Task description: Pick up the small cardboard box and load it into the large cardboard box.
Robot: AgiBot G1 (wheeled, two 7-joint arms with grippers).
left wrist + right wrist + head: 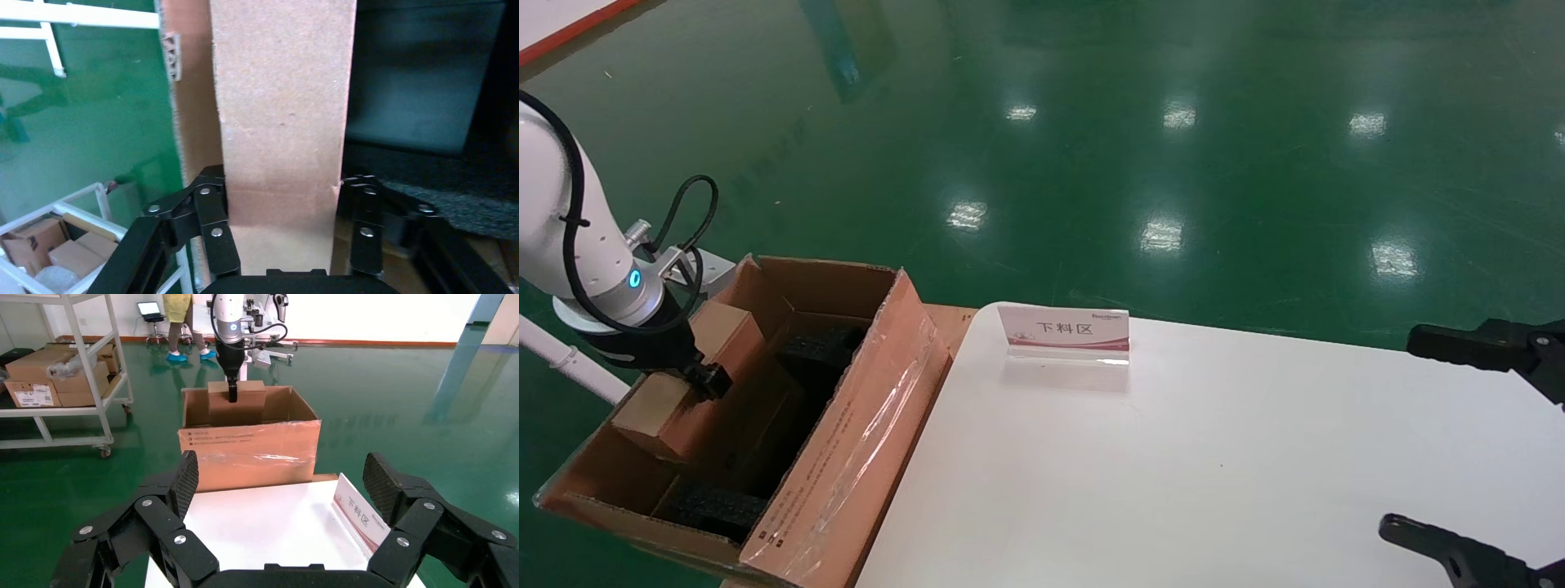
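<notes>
Loading is under way: left claw (708,379) grips the small box (686,384), tilted inside the big box (846,425) above the foam. Next, I'd say, lower and release. Right claw (281,484) hangs wide over the counter (1214,457).

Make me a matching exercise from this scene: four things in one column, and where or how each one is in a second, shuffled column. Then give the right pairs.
Things:
1. small cardboard box
2. right gripper
3. sign
4. black foam blocks

Place or state:
A. stands on the white table
B. open, over the table, holding nothing
C. gripped by the left gripper, partly lowered into the large cardboard box
D. lying inside the large cardboard box

Pairs: 1-C, 2-B, 3-A, 4-D
</notes>
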